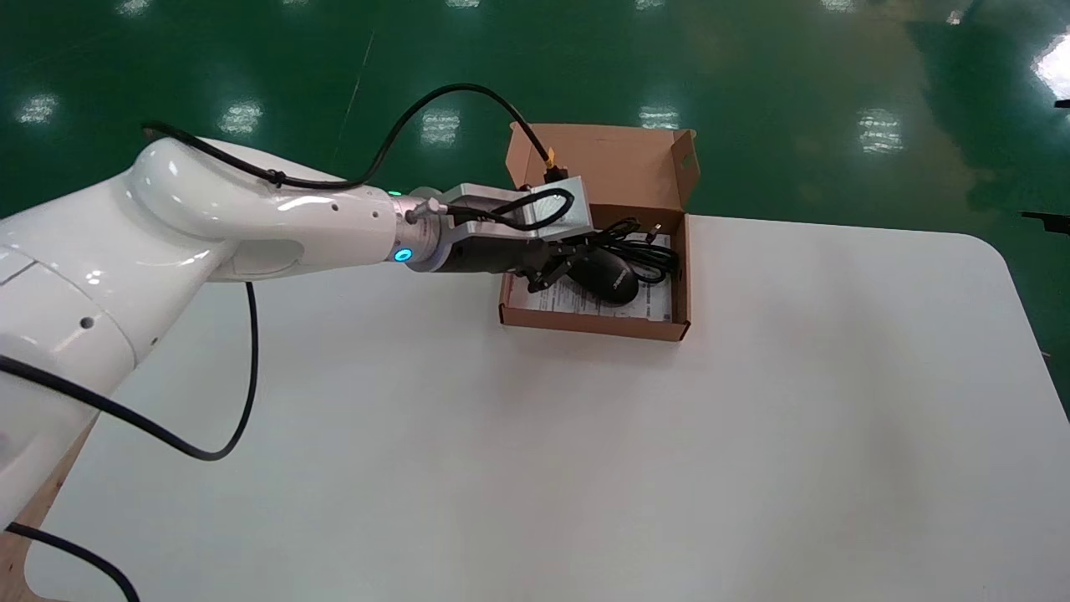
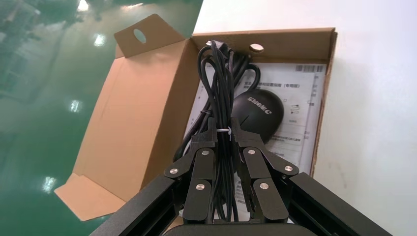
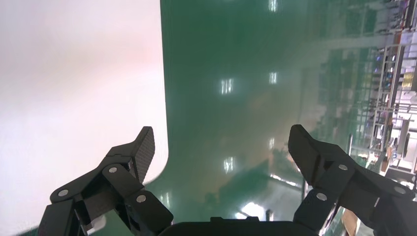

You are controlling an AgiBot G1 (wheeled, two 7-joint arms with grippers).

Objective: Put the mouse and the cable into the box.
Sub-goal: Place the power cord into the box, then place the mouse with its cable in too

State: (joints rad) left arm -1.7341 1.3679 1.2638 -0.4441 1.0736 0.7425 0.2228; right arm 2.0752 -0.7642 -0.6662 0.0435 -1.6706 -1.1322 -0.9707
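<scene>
In the upper centre of the head view, the left gripper (image 2: 223, 132) clamps its fingers on the bundled cable (image 2: 220, 73) over the open box (image 2: 147, 113), where the mouse (image 2: 258, 110) lies. The right gripper (image 3: 221, 135) hangs with fingers wide apart at the surface's (image 3: 74, 73) edge.

The left gripper (image 1: 558, 266) reaches in over one side wall of the open cardboard box (image 1: 595, 323), with its jaws still above the box. Straight ahead of the jaws, below their tips, the black mouse (image 1: 613, 278) lies on a printed sheet (image 1: 577, 301). The black cable (image 1: 650, 251) runs from the jaws along the mouse's far side. Behind the jaws, the arm crosses the white table (image 1: 585, 468).
</scene>
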